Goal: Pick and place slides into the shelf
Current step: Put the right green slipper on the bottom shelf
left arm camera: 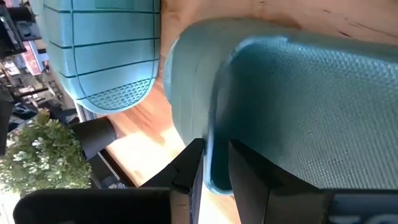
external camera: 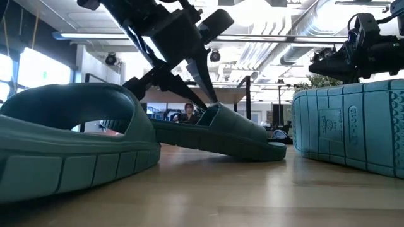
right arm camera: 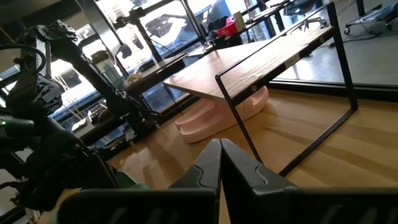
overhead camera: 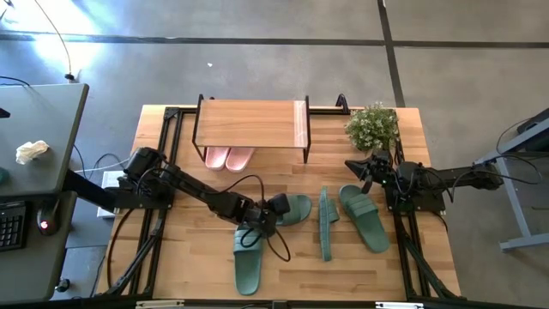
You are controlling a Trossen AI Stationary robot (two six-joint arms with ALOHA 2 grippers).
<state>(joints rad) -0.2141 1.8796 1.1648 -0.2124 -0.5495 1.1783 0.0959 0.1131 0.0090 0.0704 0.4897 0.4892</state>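
Left gripper (overhead camera: 276,209) is part open around the edge of a dark green slide (overhead camera: 294,209) at bench (overhead camera: 206,275) centre. Another green slide (overhead camera: 248,264) lies flat just before it. Pink pair (overhead camera: 228,157) sits under the shelf (overhead camera: 250,125). Third green slide (overhead camera: 326,221) on edge, fourth (overhead camera: 364,216) flat. Right gripper (overhead camera: 360,165) pressed together, near the plant (overhead camera: 373,126).

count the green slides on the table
4 green slides: one with its edge between the left gripper's part-open fingers, one near the front edge, one on its side, one flat beside it. None seem hidden.
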